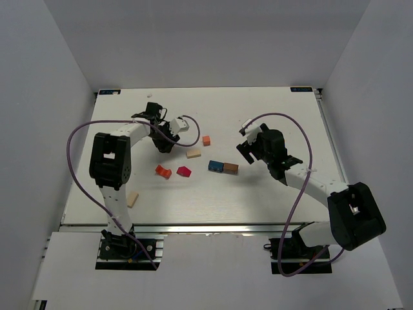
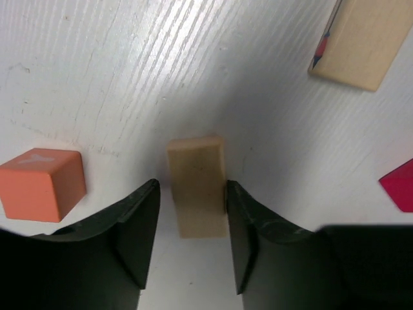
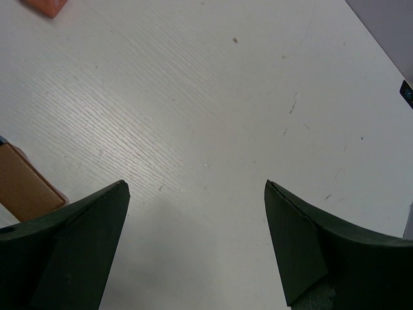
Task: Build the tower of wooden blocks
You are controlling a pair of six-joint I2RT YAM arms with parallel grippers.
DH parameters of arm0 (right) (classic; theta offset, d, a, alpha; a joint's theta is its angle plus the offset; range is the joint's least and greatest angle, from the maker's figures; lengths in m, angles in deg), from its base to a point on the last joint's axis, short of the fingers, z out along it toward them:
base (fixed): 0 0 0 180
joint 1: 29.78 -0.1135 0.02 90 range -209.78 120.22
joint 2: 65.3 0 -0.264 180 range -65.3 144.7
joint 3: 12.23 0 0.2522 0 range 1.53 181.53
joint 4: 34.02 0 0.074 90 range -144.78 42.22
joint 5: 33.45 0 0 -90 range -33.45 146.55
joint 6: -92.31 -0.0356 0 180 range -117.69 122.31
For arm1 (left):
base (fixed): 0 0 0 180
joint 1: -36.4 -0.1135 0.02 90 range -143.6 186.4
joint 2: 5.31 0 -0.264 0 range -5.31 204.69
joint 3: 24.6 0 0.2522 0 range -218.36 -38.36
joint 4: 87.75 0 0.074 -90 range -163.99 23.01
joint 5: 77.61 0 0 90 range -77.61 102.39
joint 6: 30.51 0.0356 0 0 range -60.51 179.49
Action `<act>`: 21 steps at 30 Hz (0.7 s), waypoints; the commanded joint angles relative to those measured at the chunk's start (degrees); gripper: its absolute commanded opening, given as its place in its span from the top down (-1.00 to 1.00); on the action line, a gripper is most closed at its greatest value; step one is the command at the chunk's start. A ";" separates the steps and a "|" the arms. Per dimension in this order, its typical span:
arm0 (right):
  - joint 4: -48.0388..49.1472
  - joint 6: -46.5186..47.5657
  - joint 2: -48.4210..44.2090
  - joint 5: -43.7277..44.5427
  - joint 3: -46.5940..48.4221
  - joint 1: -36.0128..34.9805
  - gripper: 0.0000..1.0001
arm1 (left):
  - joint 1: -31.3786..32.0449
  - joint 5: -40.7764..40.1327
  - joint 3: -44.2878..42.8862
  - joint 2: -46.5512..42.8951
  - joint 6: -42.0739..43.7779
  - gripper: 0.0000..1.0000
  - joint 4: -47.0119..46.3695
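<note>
The wood block tower is not built yet; the blocks lie flat and scattered on the table. In the left wrist view a small pale tan block (image 2: 197, 187) lies on the table between the fingers of my left gripper (image 2: 192, 194). The right finger (image 2: 242, 219) touches its side. A narrow gap separates the left finger (image 2: 139, 226) from it, so the jaws are open around it. In the top view my left gripper (image 1: 166, 142) hangs left of centre, its tips hidden under the wrist. My right gripper (image 1: 247, 147) (image 3: 197, 187) stands wide open over bare table.
An orange cube (image 2: 42, 184), a larger tan block (image 2: 361, 42) and a red block (image 2: 400, 187) lie around the left fingers. The top view shows an orange cube (image 1: 206, 140), tan block (image 1: 193, 154), touching blue (image 1: 215, 166) and brown (image 1: 230, 168) blocks, two red ones (image 1: 162, 171) (image 1: 184, 171) and a tan block (image 1: 132, 199).
</note>
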 commanded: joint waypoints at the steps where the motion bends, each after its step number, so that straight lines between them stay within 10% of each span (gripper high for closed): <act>1: 1.08 1.03 0.53 1.17 2.29 0.31 -0.79 | -0.63 0.03 -0.93 -0.80 1.25 -0.08 1.01; 11: 0.99 1.20 0.53 0.73 2.20 0.31 -0.79 | -0.63 4.68 -1.28 -2.56 6.44 0.84 5.93; 21: 1.69 1.73 0.36 0.03 1.50 0.31 -0.79 | 4.90 3.20 0.21 -3.00 9.70 0.95 7.87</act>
